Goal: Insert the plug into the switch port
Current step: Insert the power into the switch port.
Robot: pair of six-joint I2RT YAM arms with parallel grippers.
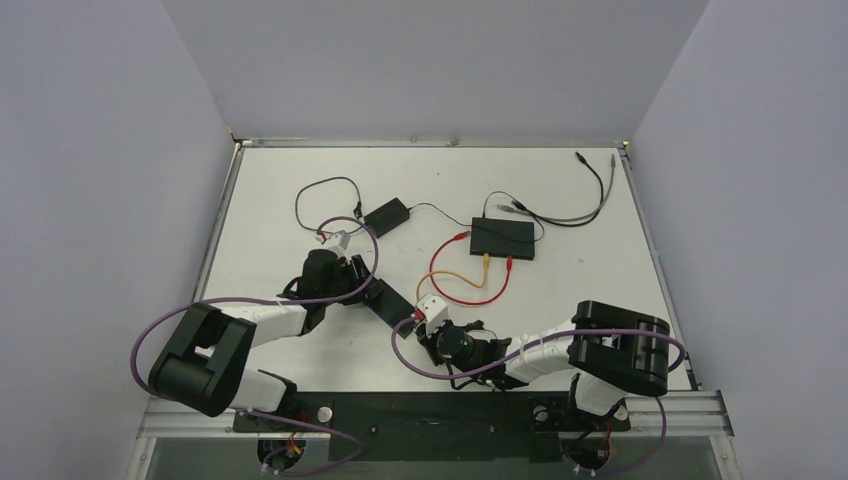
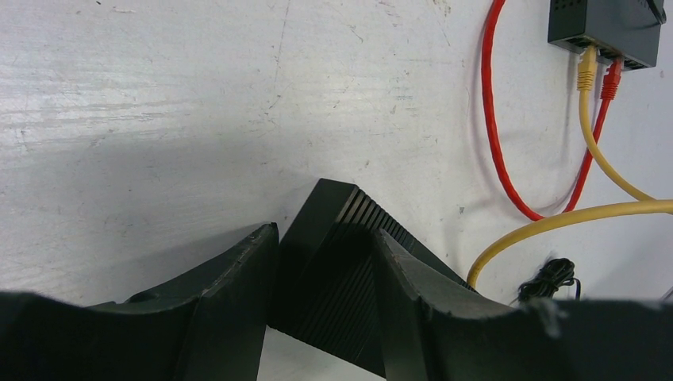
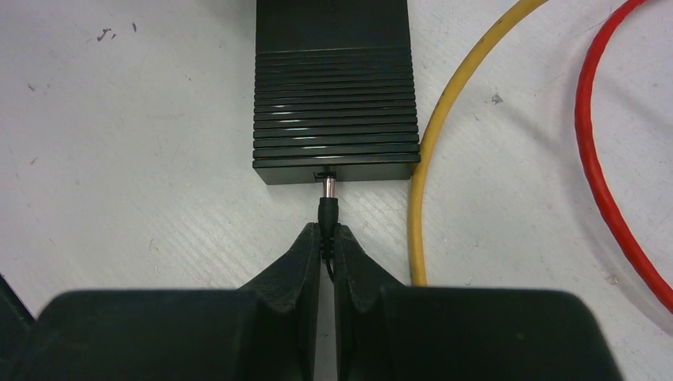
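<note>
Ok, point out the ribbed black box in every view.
Top external: ribbed black box at table centre, between the arms.
Left wrist: bottom centre, clamped in the left gripper.
Right wrist: top centre, plug at its near face.
Shared landmark: yellow cable, just right of it.

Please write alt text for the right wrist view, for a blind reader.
The right end effector pinches a small plug whose metal tip sits at the port of a black ribbed switch. A yellow cable and a red cable curve on the white table beside it.
</note>
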